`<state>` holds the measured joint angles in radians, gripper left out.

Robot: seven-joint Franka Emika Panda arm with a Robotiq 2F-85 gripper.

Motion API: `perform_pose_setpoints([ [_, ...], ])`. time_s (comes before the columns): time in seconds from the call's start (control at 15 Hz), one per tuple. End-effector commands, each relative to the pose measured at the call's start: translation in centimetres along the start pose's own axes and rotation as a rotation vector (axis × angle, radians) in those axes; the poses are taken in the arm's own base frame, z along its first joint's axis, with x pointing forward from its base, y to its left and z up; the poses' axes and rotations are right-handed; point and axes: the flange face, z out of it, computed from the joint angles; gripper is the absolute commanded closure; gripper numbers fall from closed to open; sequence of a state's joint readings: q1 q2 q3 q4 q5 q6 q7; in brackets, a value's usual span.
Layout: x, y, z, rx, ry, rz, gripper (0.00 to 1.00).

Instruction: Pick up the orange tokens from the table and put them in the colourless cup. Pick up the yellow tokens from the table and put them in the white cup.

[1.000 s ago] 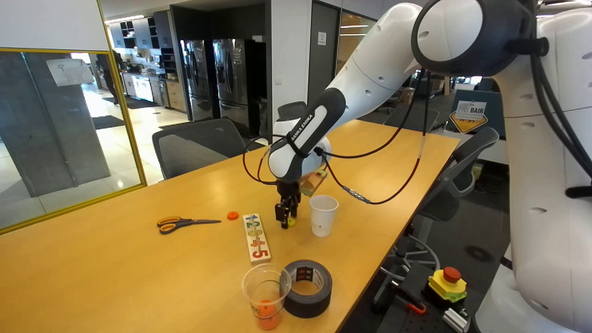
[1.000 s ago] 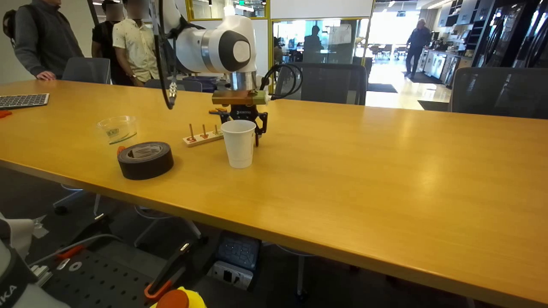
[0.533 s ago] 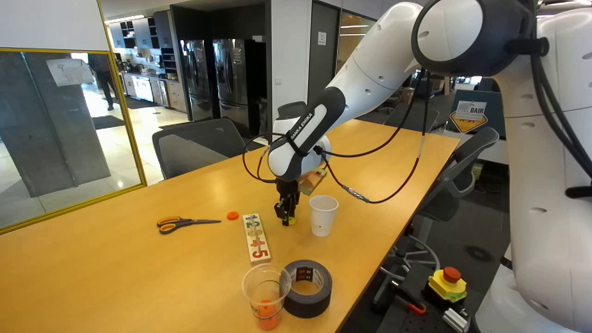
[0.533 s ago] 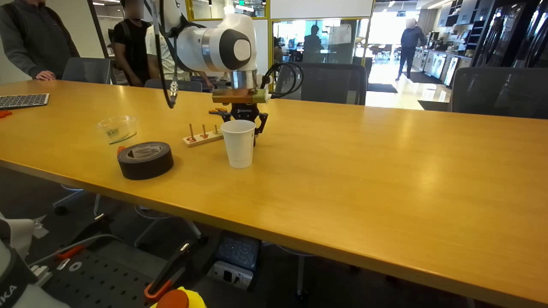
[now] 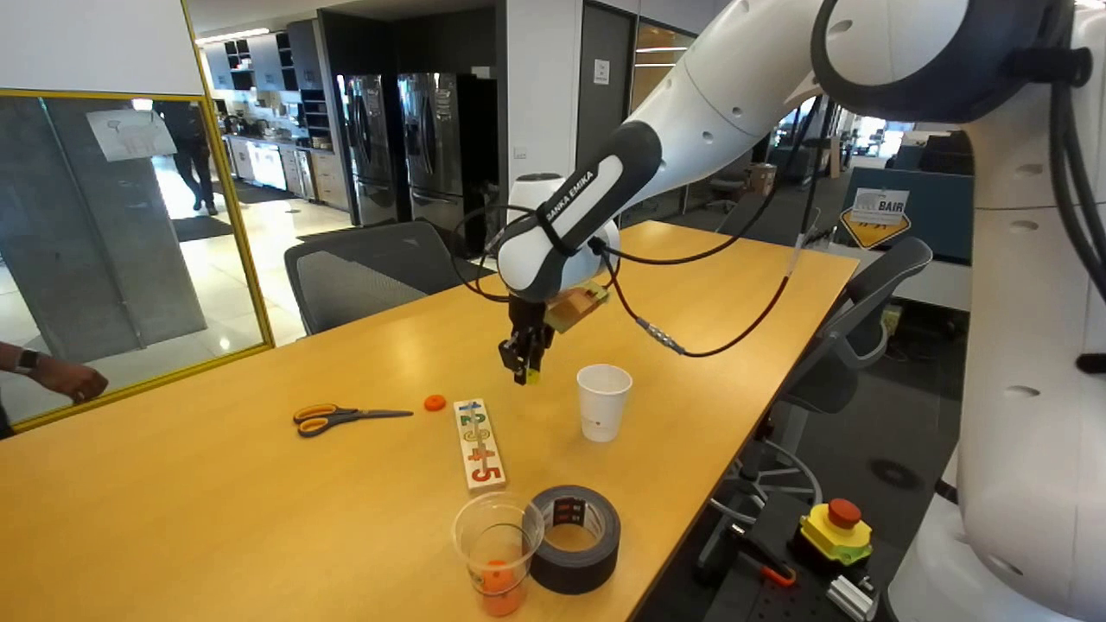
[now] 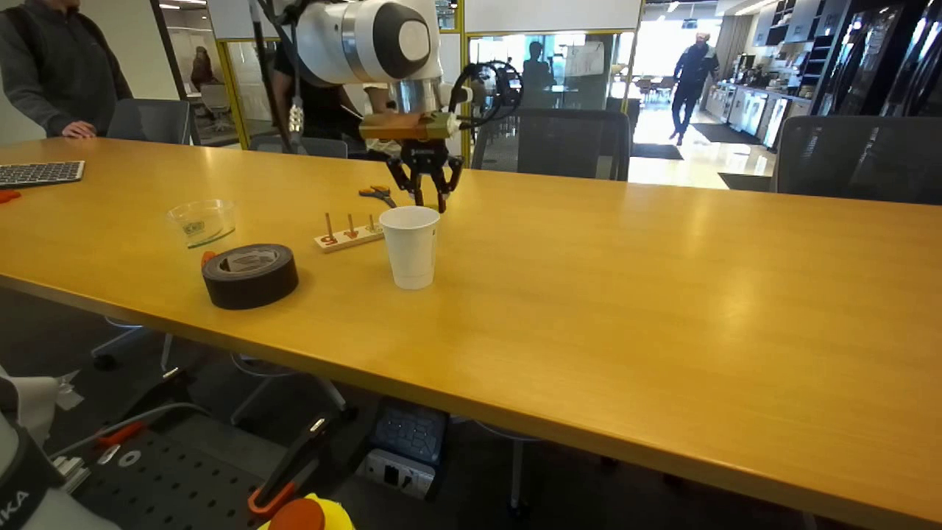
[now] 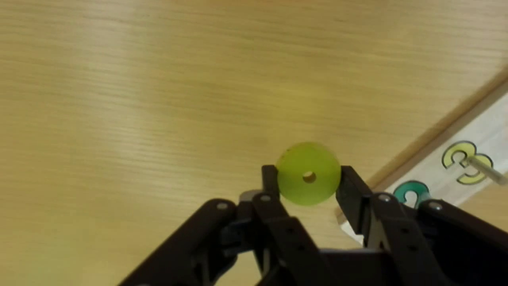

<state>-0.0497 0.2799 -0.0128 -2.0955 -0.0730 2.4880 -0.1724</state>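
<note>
In the wrist view my gripper (image 7: 306, 175) is shut on a yellow token (image 7: 295, 190), a flat disc with a hole, pinched edge to edge between the fingertips. It hangs above the table, beyond the white cup (image 6: 411, 250) as an exterior view sees it. The white cup (image 5: 603, 410) stands upright, a little apart from the gripper (image 5: 527, 376). Orange shows in the bottom of the colourless cup (image 5: 498, 525), where orange tokens (image 5: 498, 580) sit; their number cannot be told. One orange token (image 5: 435, 403) lies flat on the table. The white cup's inside is hidden.
A white number board (image 5: 477, 441) with upright pegs lies between the loose orange token and the cups. Orange-handled scissors (image 5: 321, 418) rest farther left. The black tape roll (image 5: 577, 568) sits right beside the colourless cup. A person's hand (image 5: 73, 380) shows at the far side.
My gripper has closed on the yellow token and lifted it off the table. Both cups, the board, the tape and the scissors have stayed put. A hand has appeared at the far left.
</note>
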Motion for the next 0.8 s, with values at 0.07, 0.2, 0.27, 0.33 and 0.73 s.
perform_pose_setpoints([
  [0.07, -1.3, 0.5, -7.4, -0.092, 0.039, 0.109, 0.80],
  [0.2, -2.3, 1.1, -9.5, -0.152, 0.023, 0.160, 0.80],
  [0.27, -2.8, 1.6, -10.2, -0.176, 0.011, 0.182, 0.80],
  [0.33, -3.4, 1.8, -10.7, -0.196, -0.011, 0.204, 0.80],
  [0.73, -7.2, 1.9, -10.2, -0.187, -0.181, 0.233, 0.80],
])
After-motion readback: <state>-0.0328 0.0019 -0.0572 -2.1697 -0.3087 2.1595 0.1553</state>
